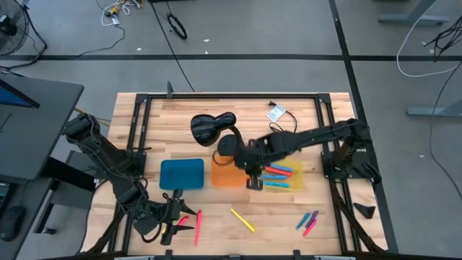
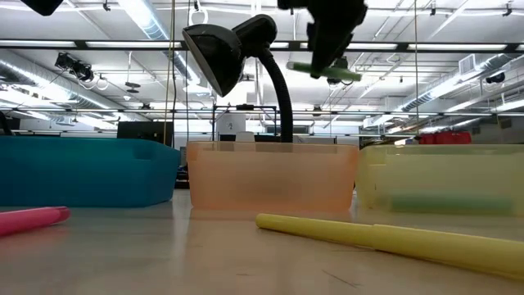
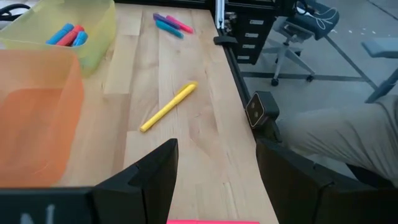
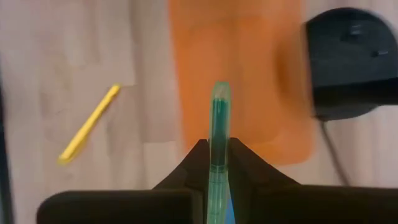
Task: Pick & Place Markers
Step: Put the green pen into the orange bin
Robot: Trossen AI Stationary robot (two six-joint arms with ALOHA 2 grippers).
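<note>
Green marker (image 4: 219, 134) in right hand (image 4: 216, 163), no writing legible.

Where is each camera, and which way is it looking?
High view: above the table, looking straight down; both arms show.
Low view: at tabletop height, looking level across; the right tool hangs above with a green marker.
Left wrist view: on the left arm, facing across the table; left tool open.
Right wrist view: on the right arm, facing down; its fingers pinch the marker.
All four share the orange tray.

Three trays (image 1: 182, 175) sit in a row, a lamp (image 1: 211, 127) behind, loose markers (image 1: 242, 220) before
</note>
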